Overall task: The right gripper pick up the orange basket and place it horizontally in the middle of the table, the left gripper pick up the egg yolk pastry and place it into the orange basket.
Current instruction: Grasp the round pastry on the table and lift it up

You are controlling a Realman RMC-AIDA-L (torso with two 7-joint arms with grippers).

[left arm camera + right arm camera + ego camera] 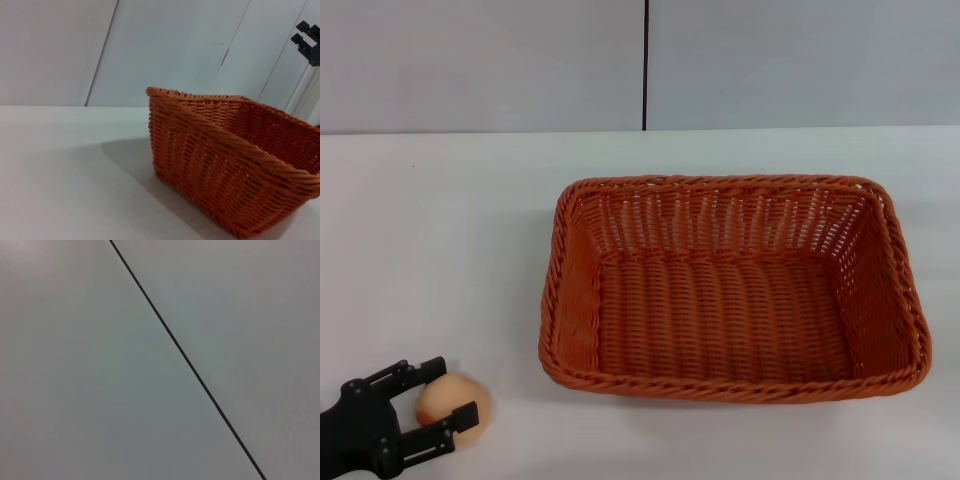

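The orange basket (733, 288) lies lengthwise on the white table (440, 240), right of centre, and nothing is in it. Its woven side fills the right half of the left wrist view, orange basket (225, 165). At the table's near left corner the egg yolk pastry (453, 402), a pale peach ball, rests between the fingers of my left gripper (445, 393). One finger stands on each side of it, well left of the basket. A black forked piece far off in the left wrist view looks like my right gripper (306, 41), held high beyond the basket.
A grey wall (480, 60) with a dark vertical seam stands behind the table, and the right wrist view shows only that wall. Bare white tabletop lies between the pastry and the basket's left rim.
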